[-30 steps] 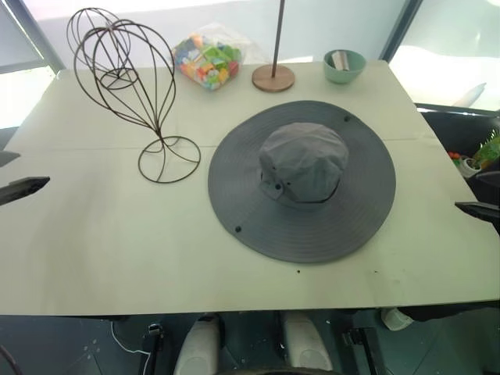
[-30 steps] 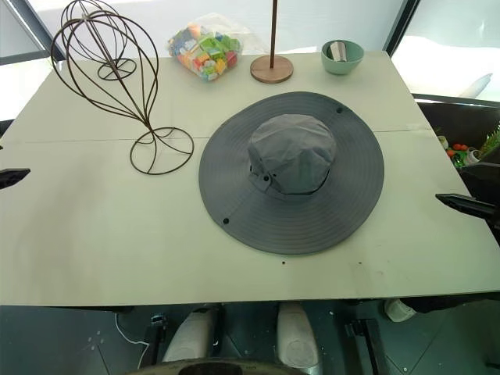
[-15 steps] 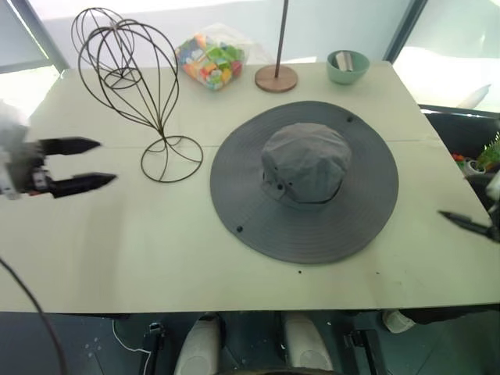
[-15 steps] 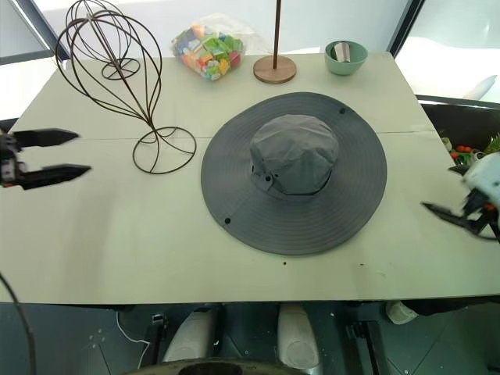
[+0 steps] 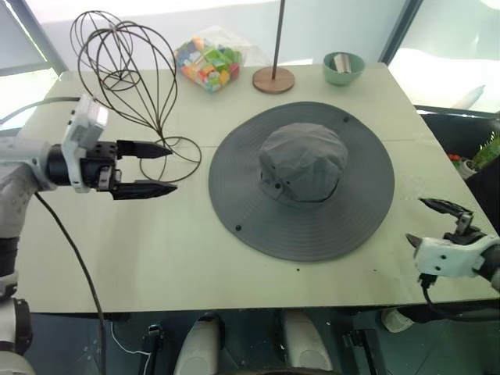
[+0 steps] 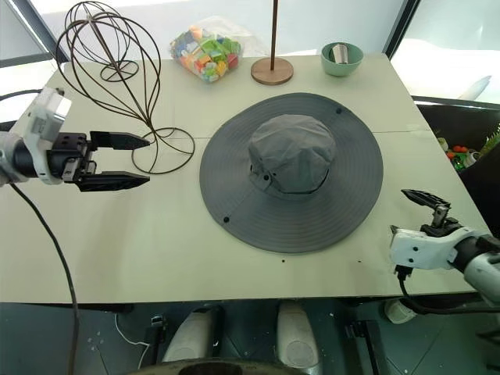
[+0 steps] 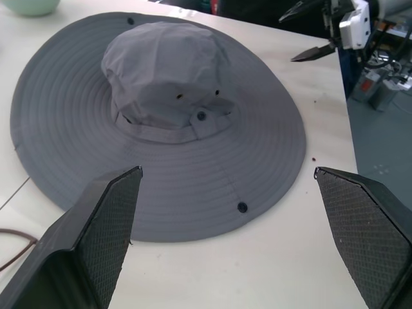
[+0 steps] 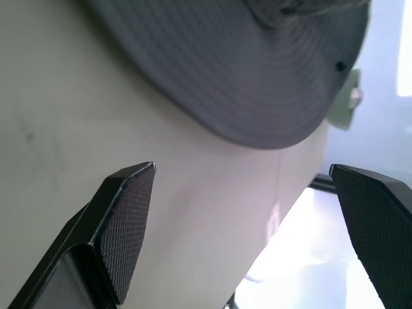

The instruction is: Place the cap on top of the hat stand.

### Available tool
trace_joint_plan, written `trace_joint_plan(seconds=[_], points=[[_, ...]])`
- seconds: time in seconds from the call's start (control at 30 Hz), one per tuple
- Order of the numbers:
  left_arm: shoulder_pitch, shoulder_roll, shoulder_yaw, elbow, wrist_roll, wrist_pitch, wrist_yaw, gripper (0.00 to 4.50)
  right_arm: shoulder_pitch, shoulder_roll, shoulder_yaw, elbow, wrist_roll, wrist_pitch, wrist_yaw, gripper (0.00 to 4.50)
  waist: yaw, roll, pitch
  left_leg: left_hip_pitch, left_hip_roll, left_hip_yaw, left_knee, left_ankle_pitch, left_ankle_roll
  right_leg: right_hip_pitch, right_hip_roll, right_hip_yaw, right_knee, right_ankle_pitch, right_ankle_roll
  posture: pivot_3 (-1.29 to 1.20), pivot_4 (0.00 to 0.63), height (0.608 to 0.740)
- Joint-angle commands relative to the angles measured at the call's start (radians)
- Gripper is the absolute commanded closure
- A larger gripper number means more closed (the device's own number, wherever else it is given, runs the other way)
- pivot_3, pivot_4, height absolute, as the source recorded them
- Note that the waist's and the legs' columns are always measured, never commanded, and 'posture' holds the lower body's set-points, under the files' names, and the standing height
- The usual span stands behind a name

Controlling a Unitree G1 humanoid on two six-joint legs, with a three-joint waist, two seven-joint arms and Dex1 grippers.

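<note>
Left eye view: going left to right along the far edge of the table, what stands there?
Smaller wire frame → bag of coloured blocks → thin pole on a round wooden disc → green bowl.

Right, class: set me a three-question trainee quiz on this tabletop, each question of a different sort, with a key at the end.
1. True or false: the grey sun hat already sits on the wire hat stand.
2. Which thing stands between the bag of coloured blocks and the green bowl?
A. a mug
B. a pole on a round wooden disc
C. a folded towel
3. Fill in: the left gripper and the right gripper both have their fingers ____.

Key
1. False: it lies flat on the table.
2. B
3. open
</note>
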Motion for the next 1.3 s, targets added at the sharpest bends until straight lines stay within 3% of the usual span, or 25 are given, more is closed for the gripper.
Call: trace_joint_plan(seconds=[0.03, 0.33, 0.43, 0.9, 1.0, 1.2, 1.23, 1.3], points=[[-0.018, -0.002, -0.005, -0.015, 0.015, -0.012, 0.005, 0.0, -0.011, 0.017, 0.084, 0.037, -0.167, -0.059, -0.169, 0.08, 0.001, 0.0, 0.0, 0.0, 0.0, 0.0, 0.0, 0.0, 0.0, 0.0, 0.0, 0.0, 0.0, 0.0, 0.0, 0.0, 0.15, 0.74], [-0.029, -0.011, 0.01, -0.043, -0.002, 0.021, 0.035, 0.0, -0.031, 0.018, 0.209, 0.128, -0.255, -0.081, -0.324, 0.08, -0.001, -0.005, -0.002, 0.002, 0.0, -0.001, 0.001, 0.0, 0.0, 0.003, 0.0, 0.0, 0.0, -0.002, -0.003, 0.0, 0.15, 0.74], [-0.026, -0.015, 0.013, -0.05, -0.003, 0.025, 0.048, 0.0, -0.115, 0.043, 0.294, 0.141, -0.276, -0.082, -0.351, 0.08, -0.013, -0.011, -0.004, 0.005, 0.0, -0.001, 0.001, 0.0, 0.0, 0.005, 0.0, 0.0, 0.0, -0.002, -0.003, 0.0, 0.15, 0.74], [-0.026, -0.015, 0.038, -0.064, -0.016, 0.047, 0.079, 0.0, -0.502, 0.118, 0.583, 0.297, -0.32, -0.096, -0.401, 0.08, -0.023, -0.01, -0.003, 0.003, 0.0, -0.002, 0.002, 0.0, 0.0, 0.004, 0.001, 0.0, 0.001, 0.0, -0.001, 0.0, 0.15, 0.74], [-0.018, -0.015, 0.042, -0.069, -0.017, 0.048, 0.086, 0.0, -0.529, 0.118, 0.607, 0.318, -0.292, -0.102, -0.387, 0.98, -0.022, -0.01, -0.003, 0.003, 0.0, -0.002, 0.003, 0.0, 0.001, 0.004, 0.001, 0.0, 0.001, 0.0, -0.001, 0.0, 0.15, 0.74], [-0.004, -0.011, 0.052, -0.078, -0.023, 0.05, 0.099, 0.0, -0.5, 0.095, 0.596, 0.31, -0.215, -0.099, -0.356, 4.21, -0.022, -0.01, -0.003, 0.003, 0.0, -0.002, 0.003, 0.0, 0.001, 0.004, 0.001, 0.0, 0.001, 0.0, -0.001, 0.0, 0.15, 0.74], [-0.001, -0.01, 0.054, -0.08, -0.024, 0.051, 0.1, 0.0, -0.494, 0.091, 0.593, 0.308, -0.204, -0.096, -0.35, 4.44, -0.021, -0.01, -0.003, 0.003, 0.0, -0.002, 0.003, 0.0, 0.001, 0.004, 0.001, 0.0, 0.001, 0.0, -0.001, 0.0, 0.15, 0.74], [0.004, -0.009, 0.058, -0.082, -0.026, 0.051, 0.103, 0.0, -0.483, 0.087, 0.584, 0.304, -0.184, -0.086, -0.342, 4.44, -0.018, -0.01, -0.003, 0.003, 0.0, -0.002, 0.003, 0.0, 0.001, 0.004, 0.001, 0.0, 0.001, 0.0, -0.001, 0.0, 0.15, 0.74]])
